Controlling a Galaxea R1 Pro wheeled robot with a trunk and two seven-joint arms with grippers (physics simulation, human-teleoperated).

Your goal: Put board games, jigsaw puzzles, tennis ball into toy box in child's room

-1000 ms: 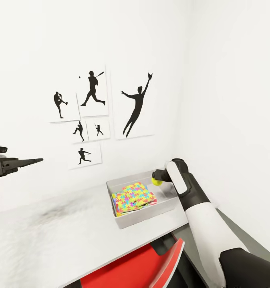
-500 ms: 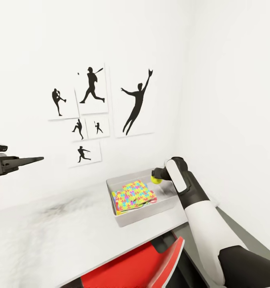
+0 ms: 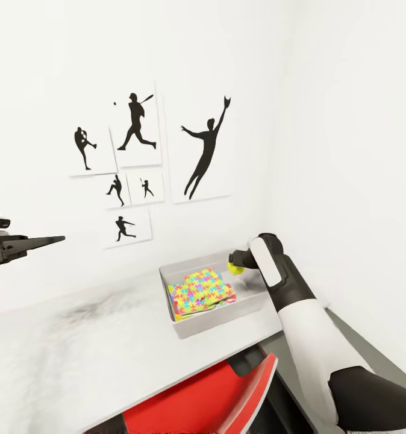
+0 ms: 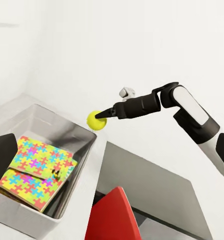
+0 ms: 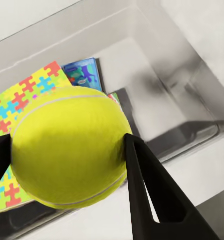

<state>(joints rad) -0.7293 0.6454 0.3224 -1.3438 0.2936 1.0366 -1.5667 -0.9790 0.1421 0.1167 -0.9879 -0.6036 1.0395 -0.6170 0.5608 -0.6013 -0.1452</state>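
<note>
Grey toy box (image 3: 251,304) on the surface (image 3: 76,355) holds the jigsaw puzzles (image 3: 200,293). Our right gripper (image 3: 233,265) fingers pinch the tennis ball (image 3: 235,267) above its right end; left gripper (image 3: 57,240) unclear. We should lower before releasing.

White walls (image 3: 323,120) meet in a corner at about 1 o'clock in the head view. On the left wall, from 10 to 12 o'clock, hang 6 baseball silhouette pictures (image 3: 137,123), black figures on white sheets. A pale white table (image 3: 76,355) runs along that wall from 6 to 8 o'clock. A red chair (image 3: 209,398) stands tucked under its edge at 6 o'clock, above grey floor (image 4: 146,180).
</note>
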